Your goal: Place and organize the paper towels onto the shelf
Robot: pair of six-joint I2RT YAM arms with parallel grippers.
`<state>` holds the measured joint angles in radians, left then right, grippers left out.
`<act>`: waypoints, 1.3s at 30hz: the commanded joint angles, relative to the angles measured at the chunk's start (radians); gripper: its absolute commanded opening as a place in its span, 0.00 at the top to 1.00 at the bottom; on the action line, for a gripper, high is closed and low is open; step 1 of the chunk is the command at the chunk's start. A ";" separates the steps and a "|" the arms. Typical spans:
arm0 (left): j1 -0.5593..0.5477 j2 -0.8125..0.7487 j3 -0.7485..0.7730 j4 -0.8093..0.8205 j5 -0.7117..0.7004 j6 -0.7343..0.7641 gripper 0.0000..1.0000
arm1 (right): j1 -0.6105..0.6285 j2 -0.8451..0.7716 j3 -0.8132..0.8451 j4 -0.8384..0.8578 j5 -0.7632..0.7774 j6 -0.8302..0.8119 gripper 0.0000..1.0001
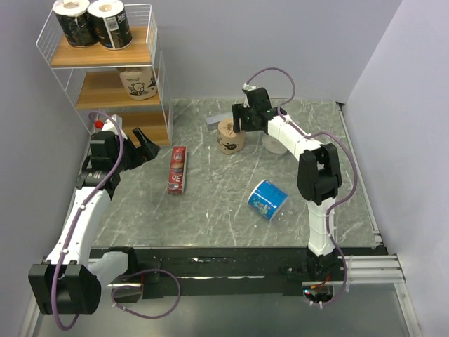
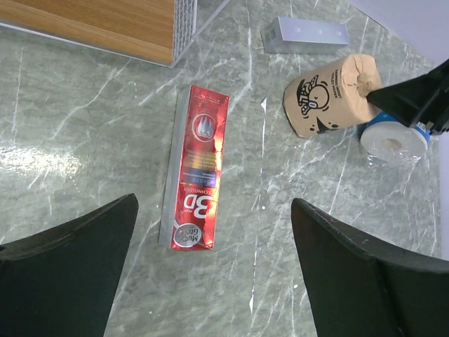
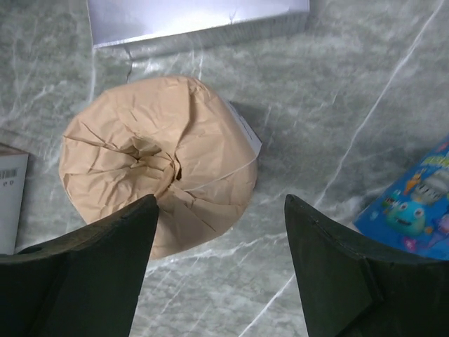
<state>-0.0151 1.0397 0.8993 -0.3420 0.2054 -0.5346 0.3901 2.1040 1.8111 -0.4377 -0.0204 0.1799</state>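
The white wire shelf [image 1: 158, 63] stands at the far left. Two black rolls [image 1: 95, 21] sit on its top board and one tan roll [image 1: 138, 83] on the middle board. A second tan roll [image 1: 230, 137] stands on the table; it also shows in the left wrist view [image 2: 330, 95] and the right wrist view [image 3: 158, 161]. My right gripper [image 1: 245, 118] is open just above it [image 3: 221, 200], its left finger over the roll's edge. One blue-and-white roll [image 1: 267, 199] lies mid-table, another [image 2: 393, 140] stands half hidden behind the right arm. My left gripper [image 1: 142, 147] is open and empty [image 2: 214, 202] near the shelf's foot.
A flat red box [image 1: 177, 169] lies left of centre, just ahead of the left gripper [image 2: 196, 168]. A grey bar [image 1: 214, 121] lies behind the tan roll [image 3: 196, 21]. The shelf's bottom board [image 2: 98, 24] is close to the left arm. Walls close in on both sides.
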 commanded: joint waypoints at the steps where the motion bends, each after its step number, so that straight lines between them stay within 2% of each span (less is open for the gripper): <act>1: -0.002 -0.023 0.013 0.034 0.009 0.013 0.03 | -0.011 0.034 0.070 -0.018 0.002 -0.028 0.24; 5: -0.003 -0.026 0.010 0.035 -0.001 0.012 0.03 | -0.010 0.028 0.031 0.010 -0.030 -0.030 0.32; 17: -0.058 -0.018 0.018 0.005 -0.066 0.025 0.03 | -0.007 0.050 0.030 0.028 -0.041 -0.057 0.35; 25: -0.108 -0.010 0.027 -0.011 -0.133 0.021 0.02 | -0.002 0.048 0.064 0.013 -0.065 -0.054 0.47; 30: -0.157 0.014 0.056 -0.049 -0.162 0.015 0.02 | 0.039 -0.050 -0.028 0.048 -0.079 -0.056 0.55; 39: -0.250 0.080 0.089 -0.019 -0.162 -0.054 0.01 | 0.187 -0.280 -0.315 0.128 -0.069 -0.014 0.58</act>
<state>-0.2234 1.0931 0.9371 -0.3904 0.0628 -0.5480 0.4953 1.9640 1.5852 -0.3626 -0.0788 0.1375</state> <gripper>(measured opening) 0.987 0.431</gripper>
